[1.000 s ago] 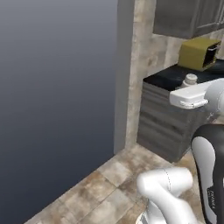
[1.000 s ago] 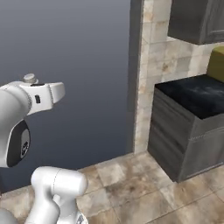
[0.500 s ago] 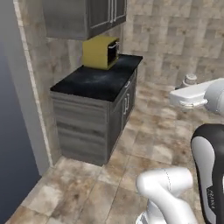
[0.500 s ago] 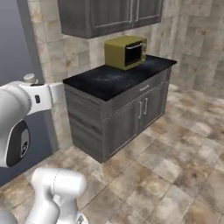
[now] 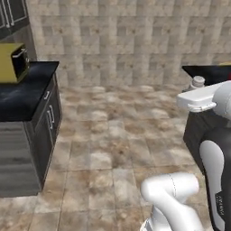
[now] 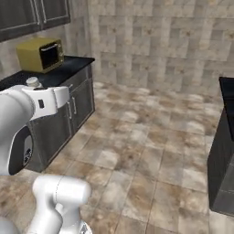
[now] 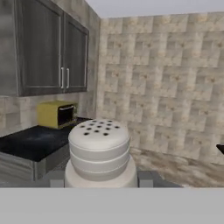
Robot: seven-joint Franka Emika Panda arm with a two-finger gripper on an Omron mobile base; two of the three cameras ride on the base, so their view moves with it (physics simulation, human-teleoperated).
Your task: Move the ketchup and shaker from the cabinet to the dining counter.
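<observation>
In the hand view the shaker (image 7: 99, 148), a stubby pale cylinder with a perforated cap, stands upright between my two dark fingertips. My gripper (image 7: 104, 178) is shut on its lower body. The black top of the dining counter (image 5: 205, 71) comes in at the right edge of the left base view, just behind my white forearm. That same dining counter (image 6: 227, 89) sits on a dark grey base at the right edge of the right base view. A red sliver of the ketchup shows on the dining counter at the far right edge of the left base view. Grey wall cabinets (image 7: 65, 57) with shut doors and slim bar handles hang at the upper left.
A yellow microwave (image 6: 40, 54) sits on a low black-topped base cabinet (image 5: 27, 135) at the left. Open tiled floor (image 6: 151, 132) lies between that unit and the dining counter. A stone-tiled wall (image 5: 126, 40) closes the far side.
The base has turned, so the whole scene slid left: the microwave counter went from the middle to the left edge, and the dining counter came in at the right.
</observation>
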